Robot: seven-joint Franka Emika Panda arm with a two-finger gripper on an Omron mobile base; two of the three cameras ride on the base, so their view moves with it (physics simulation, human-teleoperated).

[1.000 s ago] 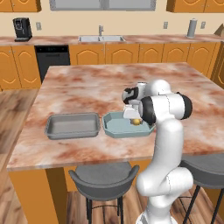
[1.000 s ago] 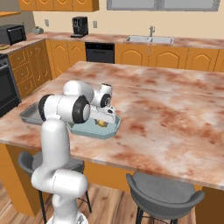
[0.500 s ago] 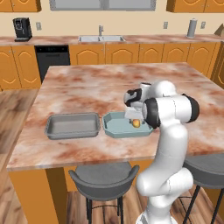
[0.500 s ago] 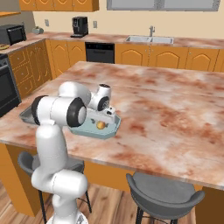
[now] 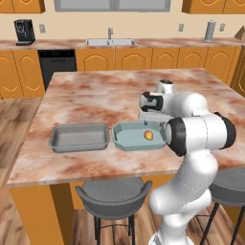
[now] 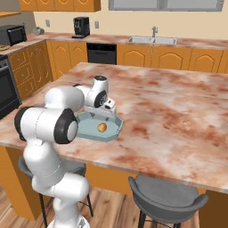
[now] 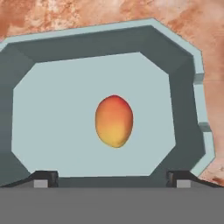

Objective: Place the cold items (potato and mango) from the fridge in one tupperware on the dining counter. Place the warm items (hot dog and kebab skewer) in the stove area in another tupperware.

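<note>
You've got the gripper (image 7: 112, 177) w/ jaws spread wide, nothing between them; its two tips sit at the bottom of the hand view, one each side. The mango (image 7: 114, 121) lies loose on the floor of the light blue tupperware (image 7: 199, 65), roughly centred, below the jaws and apart from both tips. From the left base view the mango (image 5: 149, 136) is in that tub (image 5: 125, 142) on the marble counter (image 5: 95, 95). A 2nd grey tupperware (image 5: 79, 137) sits just beside it.
</note>
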